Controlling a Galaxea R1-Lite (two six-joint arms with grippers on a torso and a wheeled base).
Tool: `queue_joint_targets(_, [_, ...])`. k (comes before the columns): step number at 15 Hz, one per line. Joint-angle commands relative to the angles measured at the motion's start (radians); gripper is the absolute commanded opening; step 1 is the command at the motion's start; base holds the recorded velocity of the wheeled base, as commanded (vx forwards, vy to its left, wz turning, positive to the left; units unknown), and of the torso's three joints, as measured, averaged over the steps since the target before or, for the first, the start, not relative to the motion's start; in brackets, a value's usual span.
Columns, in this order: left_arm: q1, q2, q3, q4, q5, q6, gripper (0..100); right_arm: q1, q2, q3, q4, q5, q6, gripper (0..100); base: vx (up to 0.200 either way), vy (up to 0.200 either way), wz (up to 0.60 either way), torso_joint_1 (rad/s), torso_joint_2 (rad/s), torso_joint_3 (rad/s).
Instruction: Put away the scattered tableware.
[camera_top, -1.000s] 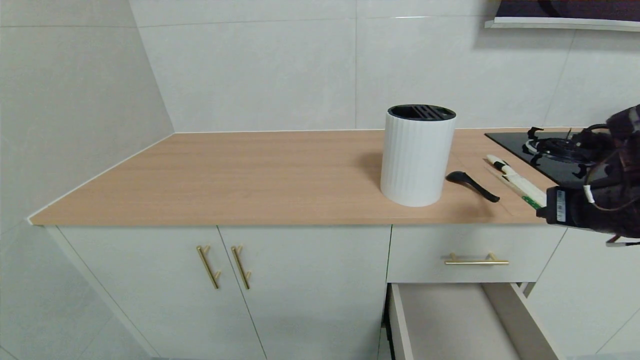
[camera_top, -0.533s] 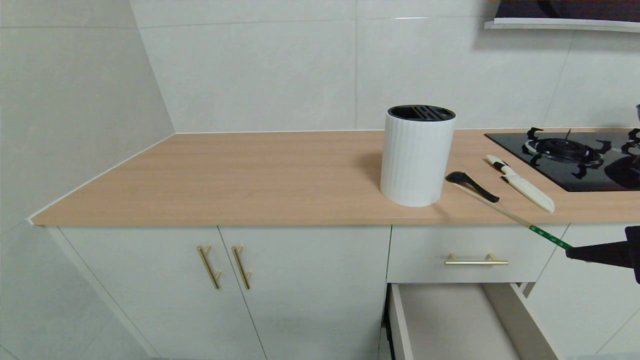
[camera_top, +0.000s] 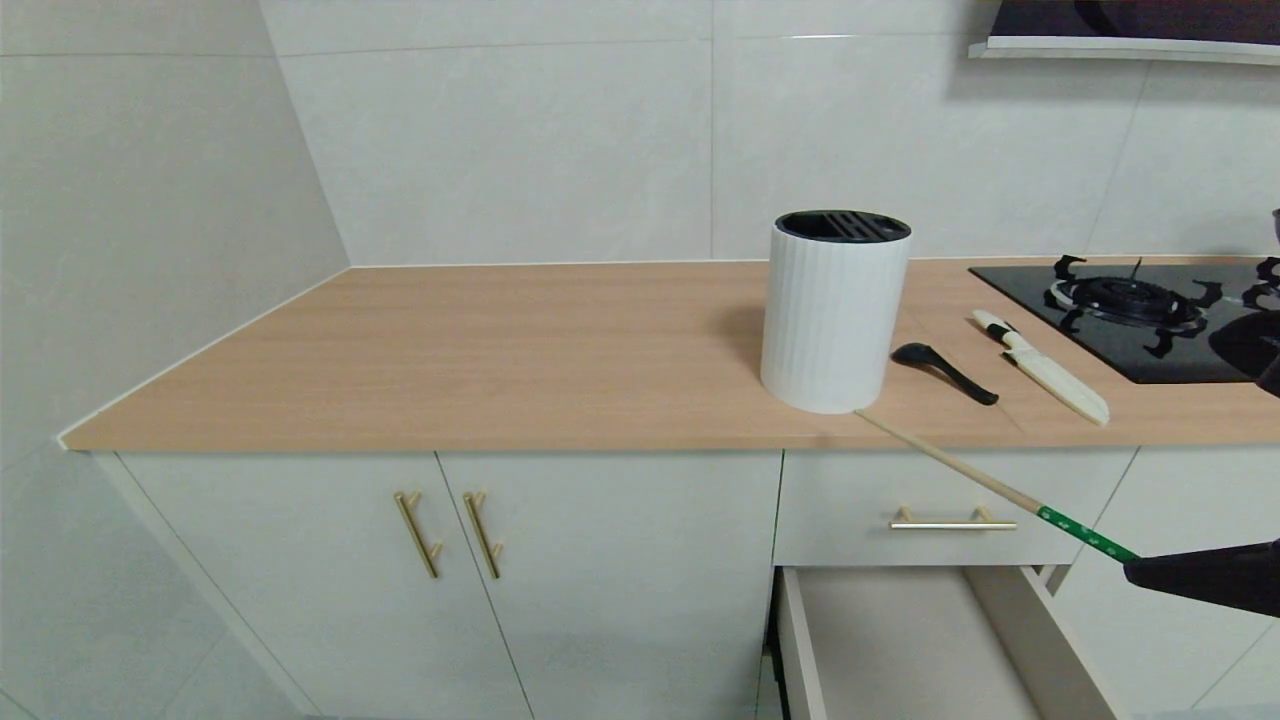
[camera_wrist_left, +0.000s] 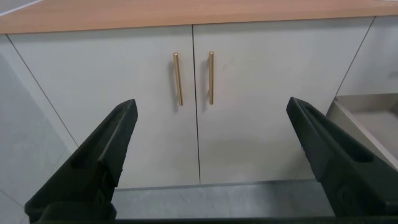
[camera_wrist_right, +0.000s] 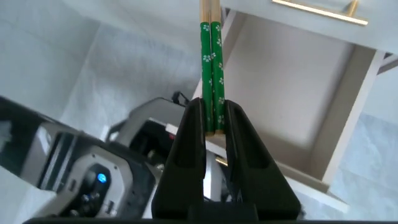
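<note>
Chopsticks (camera_top: 1000, 487), clamped tight between the closed fingers of the right claw (camera_wrist_right: 211, 118), have moved within the last second from above the counter (camera_top: 500, 350) out across its front edge, near the open drawer (camera_top: 900, 640), probably their destination.

At the head view's lower right, we see the right gripper (camera_top: 1130, 567) cut off by the frame edge, with the chopsticks' (camera_top: 1000, 486) green end hidden in its grip. The stove (camera_top: 1130, 340) runs off the right edge and the drawer (camera_top: 900, 640) off the bottom. We cannot tell what the holder's (camera_top: 835, 320) dark slots contain.
</note>
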Motion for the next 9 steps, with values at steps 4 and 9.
queue_joint_targets(4, [0.000, 0.000, 0.000, -0.001, 0.000, 0.000, 100, 0.009, 0.002, 0.021, -0.001, 0.015, -0.013, 0, 0.000, 0.000, 0.00, -0.012, 0.02, 0.015])
queue_joint_targets(9, [0.000, 0.000, 0.000, -0.001, 0.000, 0.000, 100, 0.009, 0.005, 0.041, -0.004, 0.020, -0.035, 0, 0.000, 0.000, 0.00, -0.159, 0.40, 0.232])
